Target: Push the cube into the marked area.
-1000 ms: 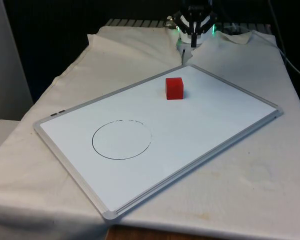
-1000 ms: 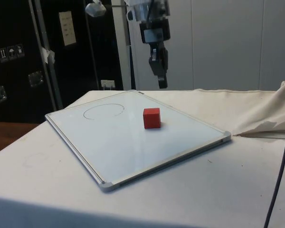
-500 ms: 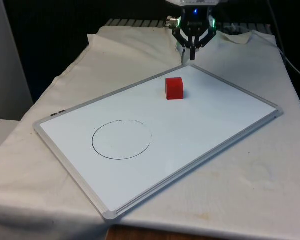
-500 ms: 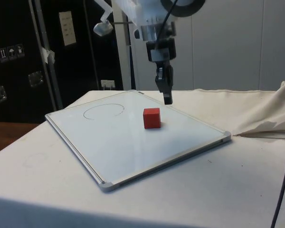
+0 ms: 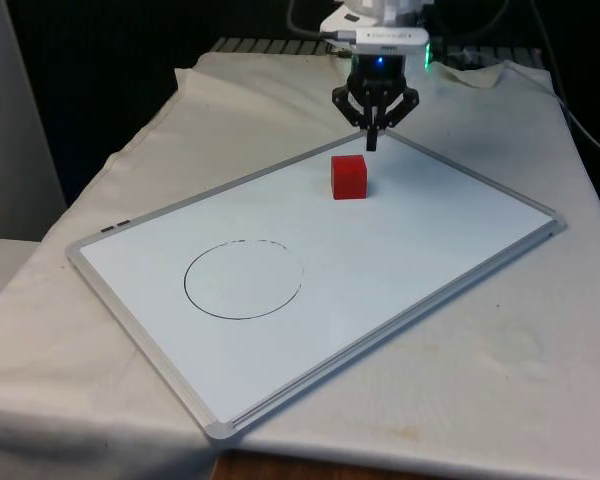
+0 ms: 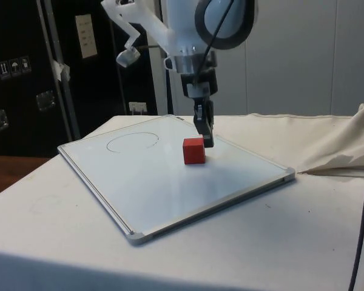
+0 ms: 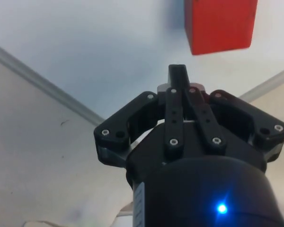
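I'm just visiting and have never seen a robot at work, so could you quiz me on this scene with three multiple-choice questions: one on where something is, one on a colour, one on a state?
1. Where is the cube?
A. Inside the drawn circle
B. On the whiteboard, outside the circle
C. On the cloth beside the board

2. What colour is the cube?
A. Blue
B. Green
C. Red

3. How are the end effector's fingers?
A. Shut together, holding nothing
B. Spread wide
C. Clamped around the cube

Answers:
1. B: the cube sits on the whiteboard, well apart from the circle.
2. C: it shows red in the front and side views.
3. A: in the wrist view the end effector has its fingers pressed together, with the cube beyond them, not between.
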Motion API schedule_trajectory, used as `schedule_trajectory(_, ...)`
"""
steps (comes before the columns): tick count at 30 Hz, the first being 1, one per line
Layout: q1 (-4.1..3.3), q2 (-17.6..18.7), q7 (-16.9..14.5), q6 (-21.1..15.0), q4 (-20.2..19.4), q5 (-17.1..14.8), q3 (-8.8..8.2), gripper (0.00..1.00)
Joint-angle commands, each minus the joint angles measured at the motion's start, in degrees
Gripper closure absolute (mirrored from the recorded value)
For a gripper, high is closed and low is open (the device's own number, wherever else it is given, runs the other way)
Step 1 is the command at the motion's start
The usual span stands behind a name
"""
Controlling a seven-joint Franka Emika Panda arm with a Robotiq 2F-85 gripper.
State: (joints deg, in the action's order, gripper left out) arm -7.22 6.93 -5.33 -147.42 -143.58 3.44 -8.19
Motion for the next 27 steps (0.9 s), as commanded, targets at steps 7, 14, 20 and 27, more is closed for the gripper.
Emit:
schedule_trajectory(7,-0.11,5.16,-1.26,-2.69,2.12,1.26,-0.57,1.00)
schedule_trajectory(14,-0.11,9.17,-1.72,-4.41,4.07,1.20,-0.69,1.00)
schedule_trajectory(20,-0.11,10.77,-1.83,-4.76,5.16,1.20,-0.80,1.00)
schedule_trajectory(27,-0.06,11.86,-1.60,-5.04,6.13,1.03,-0.86,1.00)
